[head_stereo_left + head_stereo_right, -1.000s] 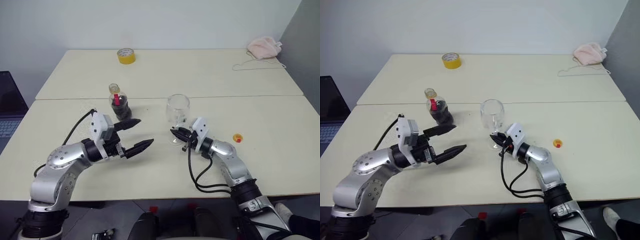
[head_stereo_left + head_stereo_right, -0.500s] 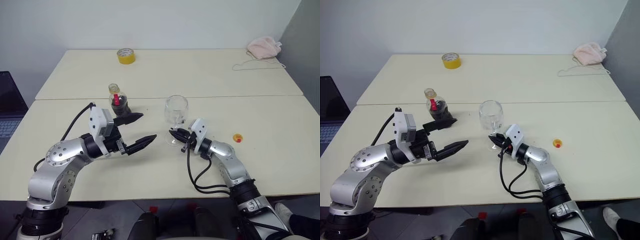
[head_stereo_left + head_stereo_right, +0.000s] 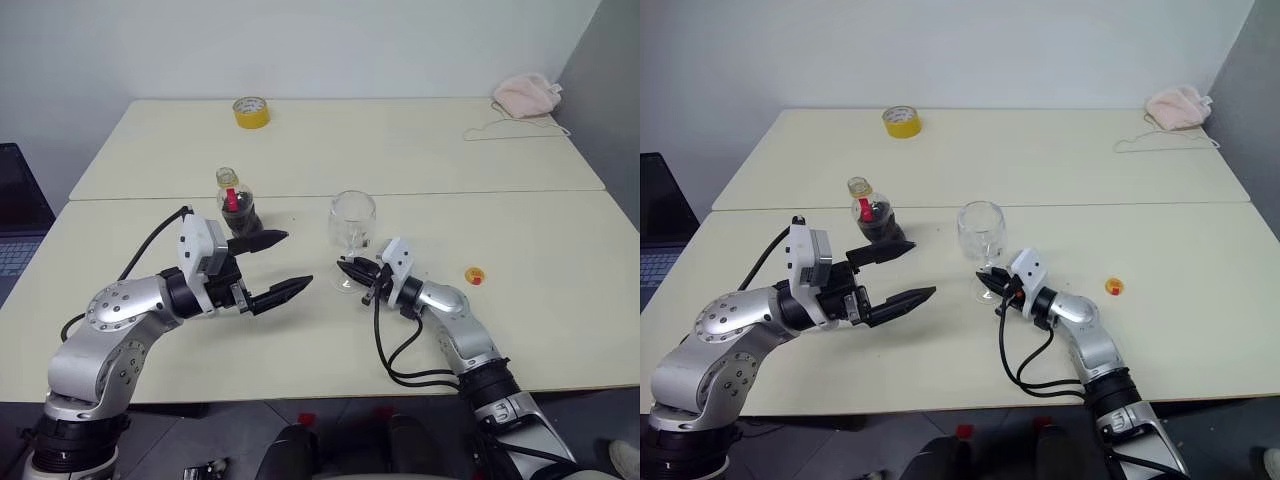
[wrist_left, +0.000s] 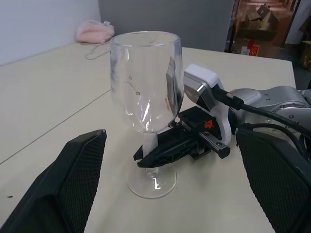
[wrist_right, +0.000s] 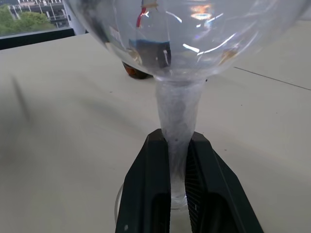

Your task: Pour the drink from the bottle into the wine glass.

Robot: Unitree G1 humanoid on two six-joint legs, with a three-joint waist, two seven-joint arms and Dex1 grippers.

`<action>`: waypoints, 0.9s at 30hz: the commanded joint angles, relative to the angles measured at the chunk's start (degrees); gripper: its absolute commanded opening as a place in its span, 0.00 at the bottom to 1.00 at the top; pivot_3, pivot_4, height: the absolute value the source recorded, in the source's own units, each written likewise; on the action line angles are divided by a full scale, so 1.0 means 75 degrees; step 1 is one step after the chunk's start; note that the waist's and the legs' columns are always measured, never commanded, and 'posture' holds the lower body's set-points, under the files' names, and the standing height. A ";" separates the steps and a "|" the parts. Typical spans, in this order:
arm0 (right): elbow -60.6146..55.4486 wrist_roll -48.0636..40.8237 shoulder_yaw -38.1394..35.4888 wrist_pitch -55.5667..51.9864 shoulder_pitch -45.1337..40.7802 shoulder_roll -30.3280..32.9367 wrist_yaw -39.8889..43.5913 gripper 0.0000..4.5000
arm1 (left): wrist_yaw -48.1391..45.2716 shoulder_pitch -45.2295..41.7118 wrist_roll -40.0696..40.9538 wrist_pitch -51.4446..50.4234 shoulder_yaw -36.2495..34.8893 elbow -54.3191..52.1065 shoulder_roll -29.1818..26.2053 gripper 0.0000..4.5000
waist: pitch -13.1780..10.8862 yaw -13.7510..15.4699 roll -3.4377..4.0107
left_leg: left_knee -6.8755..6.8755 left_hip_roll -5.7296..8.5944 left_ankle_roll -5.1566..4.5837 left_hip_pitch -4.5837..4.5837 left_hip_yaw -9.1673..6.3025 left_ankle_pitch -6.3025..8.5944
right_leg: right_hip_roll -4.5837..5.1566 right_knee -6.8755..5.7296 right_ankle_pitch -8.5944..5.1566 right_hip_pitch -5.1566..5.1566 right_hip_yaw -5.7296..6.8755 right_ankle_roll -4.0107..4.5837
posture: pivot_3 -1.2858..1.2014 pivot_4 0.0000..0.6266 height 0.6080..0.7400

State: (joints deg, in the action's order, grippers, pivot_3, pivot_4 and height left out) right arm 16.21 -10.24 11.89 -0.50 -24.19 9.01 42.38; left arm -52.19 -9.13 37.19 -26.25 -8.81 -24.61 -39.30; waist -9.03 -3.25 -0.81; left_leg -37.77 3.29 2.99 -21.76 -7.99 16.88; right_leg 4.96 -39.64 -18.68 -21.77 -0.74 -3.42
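Note:
The wine glass (image 3: 353, 222) stands empty and upright near the table's middle. My right gripper (image 3: 350, 272) is shut on its thin stem (image 5: 179, 119), just above the round foot. To the left stands the small bottle (image 3: 238, 205), upright and uncapped, with the dark drink (image 3: 243, 218) in its lower part. My left gripper (image 3: 296, 260) hovers open between bottle and glass with nothing in it, its far finger (image 3: 262, 240) close in front of the bottle. Both left fingers (image 4: 80, 172) frame the glass (image 4: 146, 92) in the left wrist view.
A small yellow cap (image 3: 475, 276) lies on the table right of my right arm. A yellow tape roll (image 3: 251, 111) sits at the far left, and a pink cloth (image 3: 528, 94) with a string at the far right. A laptop (image 3: 15, 215) is at the left edge.

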 commanded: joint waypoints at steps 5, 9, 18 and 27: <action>-0.0107 -0.0046 0.0041 -0.0196 -0.0044 -0.0003 0.0236 0.24 | -0.0093 -0.0050 0.0112 -0.0017 -0.0075 -0.0233 -0.0125 1.00 | 0.0000 0.0000 0.0000 | 0.0000 0.0000 0.0000 0.0000 0.0000 0.0000 | 0.0000 0.0000 0.0000 0.0000 0.0001 0.0000 | 0.52 0.24 1.00; -0.0113 -0.0032 0.0052 -0.0198 -0.0054 -0.0001 0.0268 0.54 | -0.0087 -0.0060 0.0099 -0.0020 -0.0060 -0.0223 -0.0113 1.00 | 0.0000 0.0000 0.0000 | 0.0000 0.0001 0.0000 -0.0001 0.0000 0.0000 | 0.0000 0.0000 0.0000 -0.0001 0.0000 0.0000 | 0.52 0.24 1.00; -0.0160 -0.0017 0.0018 -0.0150 -0.0046 0.0020 0.0226 0.99 | 0.0096 -0.0083 0.0116 -0.0115 -0.0058 -0.0309 -0.0043 1.00 | 0.0000 0.0001 0.0000 | -0.0001 0.0001 0.0000 -0.0001 0.0000 0.0000 | 0.0000 0.0000 0.0000 0.0000 -0.0001 0.0000 | 0.52 0.24 1.00; -0.1192 -0.0053 -0.0066 -0.0295 0.0679 0.0541 0.0230 0.99 | 0.0470 0.0083 -0.0102 -0.0016 -0.0033 -0.0311 0.0133 1.00 | 0.0000 0.0016 0.0000 | -0.0002 0.0002 0.0000 -0.0003 0.0001 0.0000 | 0.0002 0.0001 0.0000 0.0000 -0.0002 0.0000 | 0.52 0.24 1.00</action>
State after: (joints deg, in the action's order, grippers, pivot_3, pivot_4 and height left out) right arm 11.68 -10.15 12.45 -2.78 -20.01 12.25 43.66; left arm -49.78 -8.96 36.88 -27.16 -8.62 -24.92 -38.66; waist -9.04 -3.13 -0.81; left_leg -37.79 3.32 2.98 -21.78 -7.99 16.88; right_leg 4.97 -39.63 -18.68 -21.77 -0.76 -3.42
